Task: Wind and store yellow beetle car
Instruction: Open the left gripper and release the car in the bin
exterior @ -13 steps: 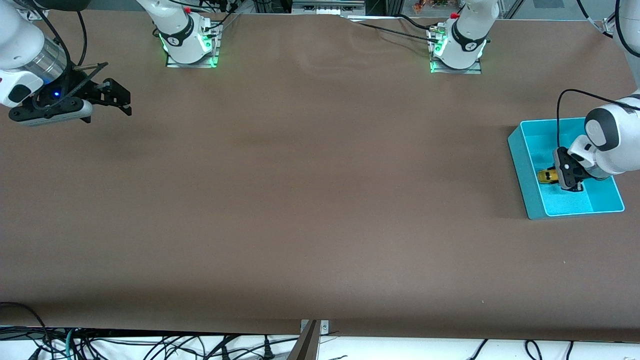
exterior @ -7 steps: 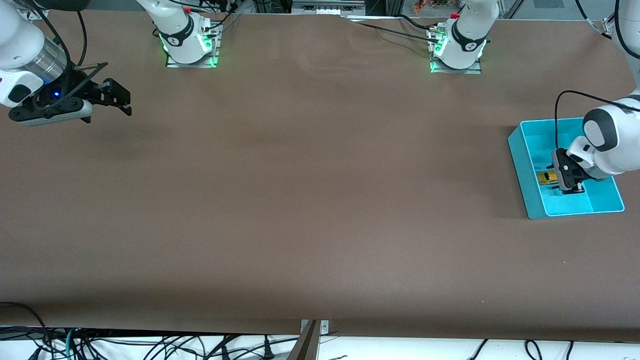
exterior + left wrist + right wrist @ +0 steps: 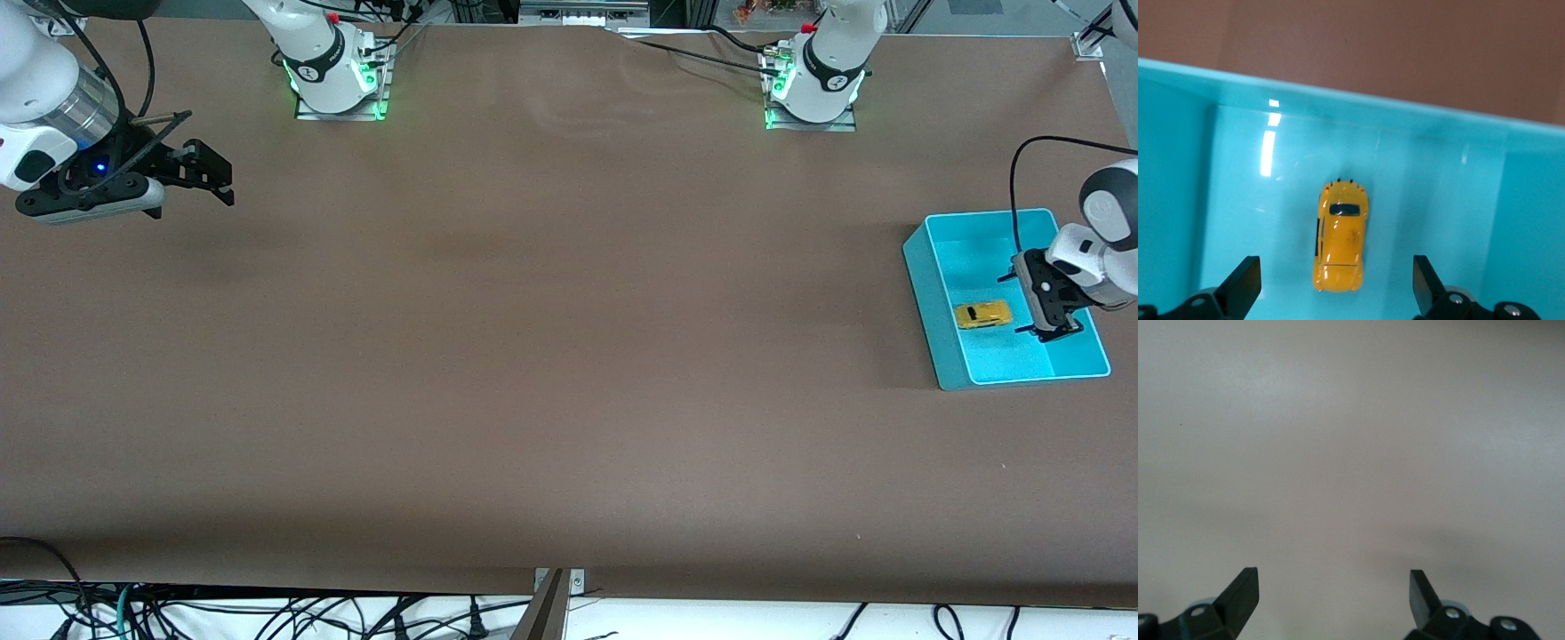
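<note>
Now yellow beetle car [image 3: 982, 315] lies free in bin [image 3: 925, 293] — beside open left claw [image 3: 1052, 307].

Brown table [image 3: 551, 356] spreads wide under me, surface bare and matte. Turquoise bin [image 3: 925, 293] sits on it at left arm's end, open-topped, rectangular, glossy floor catching glare, walls upright. Tangle of dark cables [image 3: 267, 613] hangs along table edge nearest front camera. Small metal bracket [image 3: 558, 580] fixed at middle of that edge.

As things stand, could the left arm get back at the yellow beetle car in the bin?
Probably yes: the left gripper hangs open over the teal bin, and the yellow beetle car lies uncovered inside.
</note>
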Motion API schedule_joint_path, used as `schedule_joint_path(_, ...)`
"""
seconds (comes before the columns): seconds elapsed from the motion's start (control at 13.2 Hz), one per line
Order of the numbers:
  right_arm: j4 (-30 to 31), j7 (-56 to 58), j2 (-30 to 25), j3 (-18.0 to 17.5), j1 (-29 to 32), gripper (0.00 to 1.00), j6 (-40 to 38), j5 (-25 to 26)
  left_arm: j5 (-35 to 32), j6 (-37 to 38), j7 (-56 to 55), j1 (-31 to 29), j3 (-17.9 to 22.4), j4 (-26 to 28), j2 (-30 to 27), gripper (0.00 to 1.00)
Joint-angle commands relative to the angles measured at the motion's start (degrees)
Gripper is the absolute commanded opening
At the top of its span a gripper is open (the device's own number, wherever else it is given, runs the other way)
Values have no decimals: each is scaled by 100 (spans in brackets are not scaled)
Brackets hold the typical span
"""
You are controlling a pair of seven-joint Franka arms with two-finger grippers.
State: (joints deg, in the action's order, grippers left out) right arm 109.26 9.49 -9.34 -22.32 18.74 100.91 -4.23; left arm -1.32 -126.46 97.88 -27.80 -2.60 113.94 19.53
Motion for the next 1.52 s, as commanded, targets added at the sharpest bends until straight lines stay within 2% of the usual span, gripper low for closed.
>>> schedule_joint_path(0.0,-116,-26,46,26,-11,100,-115,-69,394,656,-1047,186,5,5,-396,100)
schedule_joint_path(0.23,-107,-26,46,26,-11,100,-115,-69,431,1140,-2156,722,5,-12,-862,100)
schedule_joint_path(0.38,-107,-26,46,26,-11,100,-115,-78,683,1544,-2317,924,5,-213,-1082,100)
schedule_joint_path(0.61,-107,-26,46,26,-11,100,-115,-69,1098,2036,-2544,1197,5,-626,-1197,100)
schedule_joint_path(0.84,-107,-26,46,26,-11,100,-115,-78,1099,2888,-3519,1697,-12,-1310,-1233,100)
schedule_joint_path(0.99,-107,-26,46,26,-11,100,-115,-77,1099,2934,-4115,1918,-56,-1593,-1233,100)
schedule_joint_path(1.22,-107,-26,46,26,-11,100,-115,-77,1072,3074,-5537,1980,-407,-1988,-1233,100)
schedule_joint_path(1.44,-107,-9,46,26,-11,100,-107,-51,889,3417,-6638,2006,-583,-2279,-1224,100)
